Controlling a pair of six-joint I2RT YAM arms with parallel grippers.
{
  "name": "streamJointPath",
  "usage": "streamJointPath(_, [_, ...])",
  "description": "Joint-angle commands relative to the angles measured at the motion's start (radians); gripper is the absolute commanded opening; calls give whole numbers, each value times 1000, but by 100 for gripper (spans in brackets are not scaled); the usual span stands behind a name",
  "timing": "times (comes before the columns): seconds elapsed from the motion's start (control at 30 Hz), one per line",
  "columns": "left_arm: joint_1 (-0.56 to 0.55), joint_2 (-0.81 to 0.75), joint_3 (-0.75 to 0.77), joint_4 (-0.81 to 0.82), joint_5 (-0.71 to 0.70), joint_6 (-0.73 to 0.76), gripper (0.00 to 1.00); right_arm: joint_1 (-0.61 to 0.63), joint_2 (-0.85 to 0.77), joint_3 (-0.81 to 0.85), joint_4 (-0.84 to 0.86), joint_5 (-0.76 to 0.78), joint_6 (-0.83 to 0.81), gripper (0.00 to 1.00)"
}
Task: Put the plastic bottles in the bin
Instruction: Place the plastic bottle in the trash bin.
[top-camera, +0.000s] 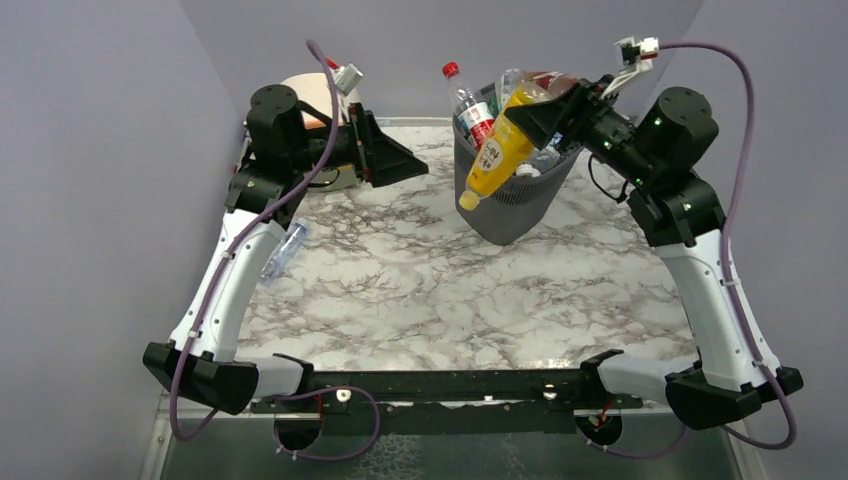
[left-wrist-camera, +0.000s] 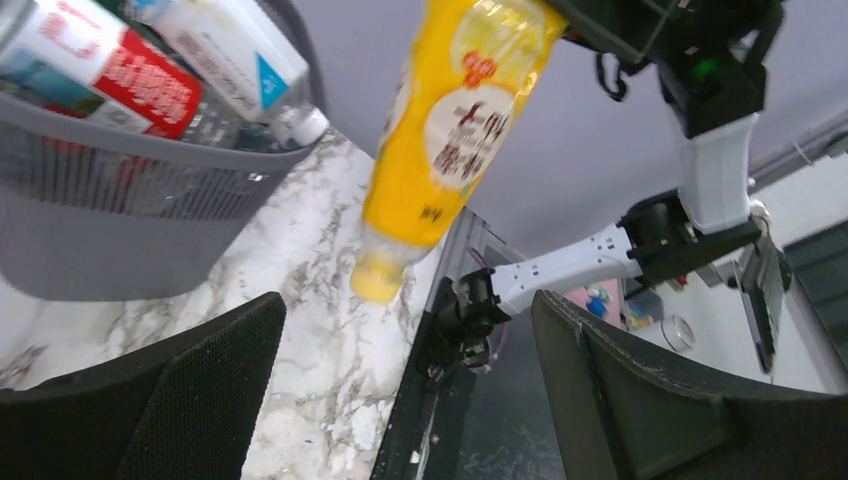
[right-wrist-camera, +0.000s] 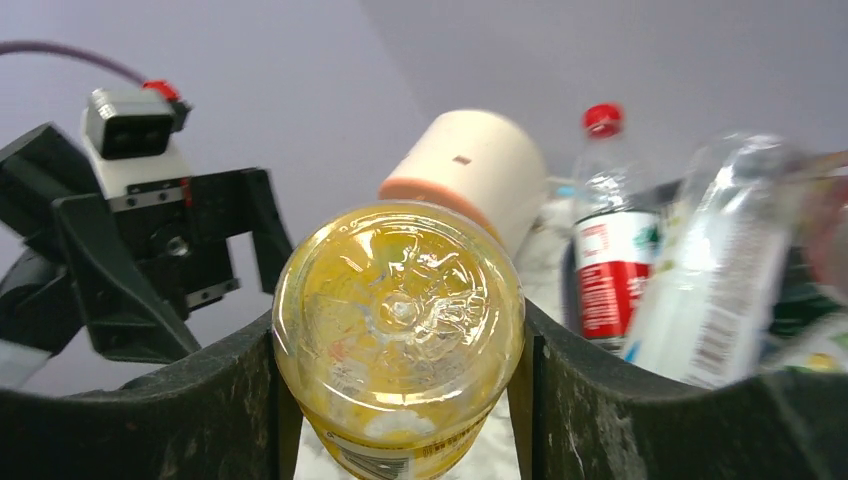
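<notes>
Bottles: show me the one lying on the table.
The clear bottle, on its side beside the left arm. The yellow bottle hangs cap-down in the right gripper; the rest sit in the mesh bin.

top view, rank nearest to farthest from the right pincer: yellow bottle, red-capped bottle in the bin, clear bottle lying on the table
1. Yellow plastic bottle: in the right pincer, cap down.
2. Red-capped clear plastic bottle: standing in the dark grey mesh bin, left side.
3. Clear plastic bottle on the marble table: far left.
</notes>
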Motion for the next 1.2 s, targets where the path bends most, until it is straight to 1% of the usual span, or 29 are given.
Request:
streamJointPath(0.0, [74,-35,31,-65,42,11,99,0,-20,150,-181,310,-160,46])
streamJointPath(0.1, [84,-35,15,-66,46,9,99,0,-8,250,-239,498,-245,45])
streamJointPath(0.2, [86,-32,0,-64,44,12,99,0,6,326,-259,665,-315,45])
streamJointPath(0.33, [92,-29,-10,-67,50,17,99,0,9,347,-205,851,-416,45])
streamJointPath(0.47, [96,-28,-17,-68,51,20,99,0,31,318,-118,1006,-518,45])
streamJointPath(0.7, [103,-32,-19,-80,52,28,99,-1,75,242,80,1132,-650,45])
streamJointPath(0.77, [105,-35,-19,-88,52,34,99,-2,89,224,131,1146,-688,45])
streamJointPath(0.9, [112,-37,-23,-93,53,40,99,-4,117,202,164,1141,-695,45])
streamJointPath(1.17, [121,-47,-28,-104,56,50,99,-40,151,129,165,1085,-630,45])
